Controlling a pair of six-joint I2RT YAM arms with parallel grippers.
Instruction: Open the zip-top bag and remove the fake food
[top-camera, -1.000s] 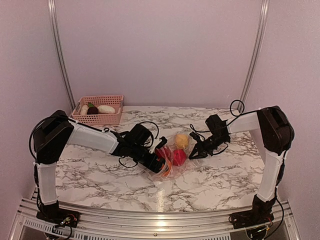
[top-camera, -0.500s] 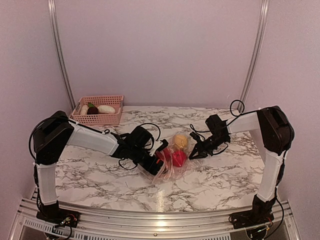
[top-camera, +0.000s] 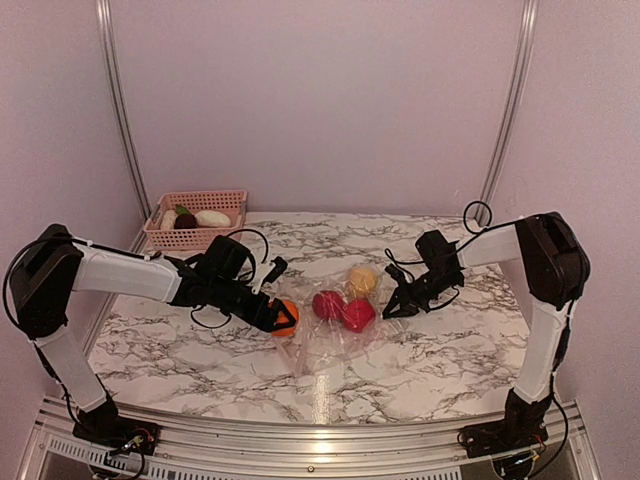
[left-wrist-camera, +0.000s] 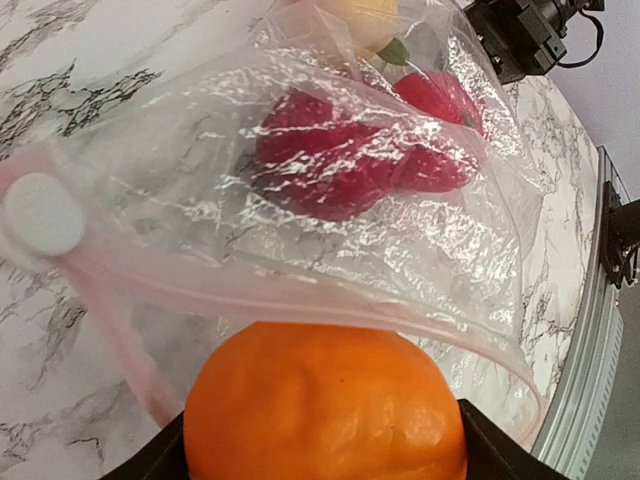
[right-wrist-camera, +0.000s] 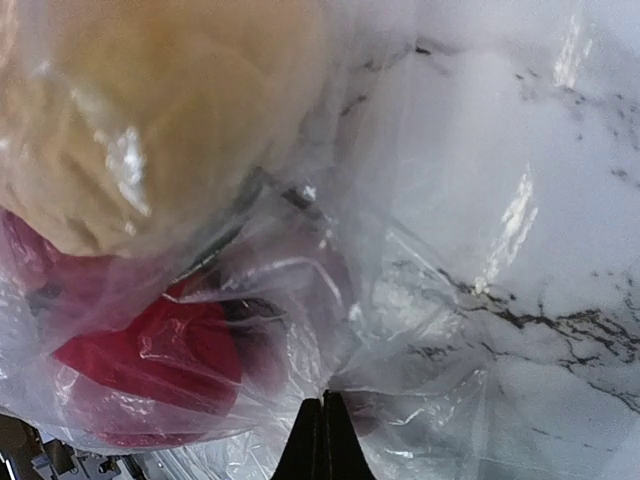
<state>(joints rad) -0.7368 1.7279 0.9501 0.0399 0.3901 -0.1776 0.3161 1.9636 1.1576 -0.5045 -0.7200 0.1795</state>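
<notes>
The clear zip-top bag (top-camera: 345, 325) lies open mid-table, its pink zip strip (left-wrist-camera: 300, 305) facing my left arm. Inside it sit two red toy fruits (top-camera: 342, 310) (left-wrist-camera: 340, 165) and a yellow one (top-camera: 363, 281) (right-wrist-camera: 130, 110). My left gripper (top-camera: 284, 318) (left-wrist-camera: 325, 470) is shut on an orange toy fruit (top-camera: 286, 317) (left-wrist-camera: 325, 405), held just outside the bag's mouth, left of it. My right gripper (top-camera: 388, 310) (right-wrist-camera: 323, 440) is shut on the bag's plastic at its right end, pinching a fold of film.
A pink slotted basket (top-camera: 232, 202) stands at the back left with a white toy vegetable (top-camera: 212, 218) and a dark purple one (top-camera: 185, 220) in it. The table's metal front rail (top-camera: 320, 435) runs along the near edge.
My left gripper has pulled back leftward out of the bag, bringing the orange fruit with it. The bag has slumped flatter. The right gripper has stayed put on the bag.
</notes>
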